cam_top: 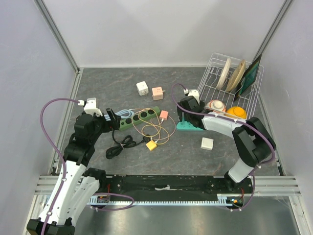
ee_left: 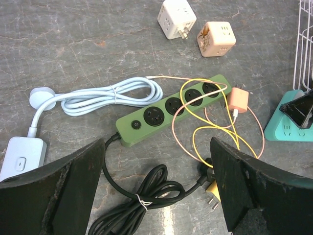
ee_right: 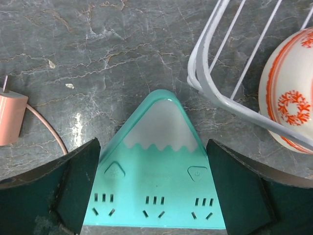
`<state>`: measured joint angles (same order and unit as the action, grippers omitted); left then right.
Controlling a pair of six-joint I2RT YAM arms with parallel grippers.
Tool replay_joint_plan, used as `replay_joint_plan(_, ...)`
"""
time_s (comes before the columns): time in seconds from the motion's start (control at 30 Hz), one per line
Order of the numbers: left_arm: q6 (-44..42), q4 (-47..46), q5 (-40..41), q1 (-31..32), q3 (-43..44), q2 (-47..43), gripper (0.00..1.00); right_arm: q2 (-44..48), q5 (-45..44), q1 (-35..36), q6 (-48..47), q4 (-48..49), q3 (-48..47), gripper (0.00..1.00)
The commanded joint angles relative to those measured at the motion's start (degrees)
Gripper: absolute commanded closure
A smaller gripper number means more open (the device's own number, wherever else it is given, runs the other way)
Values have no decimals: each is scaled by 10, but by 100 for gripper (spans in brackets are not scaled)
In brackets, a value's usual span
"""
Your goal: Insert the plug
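**While both grippers are held wide, the plugs are left lying on the table**

Where the dark grey, marble-veined tabletop (cam_top: 98, 88) is closed in by pale lilac-grey walls (cam_top: 29, 73) and aluminium corner posts (cam_top: 58, 34), the work is laid out near the middle. The long green plastic power strip (ee_left: 171, 110) is seen lying flat, with thin pink and yellow cables looped over its far sockets. The small pink charger plug (ee_left: 239, 100) is found just beside the strip's far end, and the yellow plug (ee_left: 213, 191) rests on the bare surface nearer the arms, partly hidden behind a finger. Neither plug is seated in a socket.

The left gripper (ee_left: 156, 142) is held over the green strip with its fingers spread and nothing between them. The right gripper (ee_right: 152, 144) is likewise spread, placed over the teal mountain-shaped plastic socket block (ee_right: 159, 166), which is set just beside the white wire dish rack (cam_top: 215, 68) in the far right corner.
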<state>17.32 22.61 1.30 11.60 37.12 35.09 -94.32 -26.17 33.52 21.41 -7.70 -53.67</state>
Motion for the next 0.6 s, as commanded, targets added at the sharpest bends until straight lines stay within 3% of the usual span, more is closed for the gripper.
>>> replay_joint_plan(0.0,-21,-20,-9,-3,8,-1,6,-24,73,-4,-24,36,2,2)
replay_joint_plan(0.17,-22,-19,-10,-3,9,-1,6,-42,213,6,-52,30,-3,2)
replay_joint_plan(0.33,-22,-20,-9,-3,8,1,6,-36,226,47,-105,0,-21,2)
replay_joint_plan(0.57,-5,-36,-68,-3,15,42,6,24,228,59,-139,-29,-28,2)
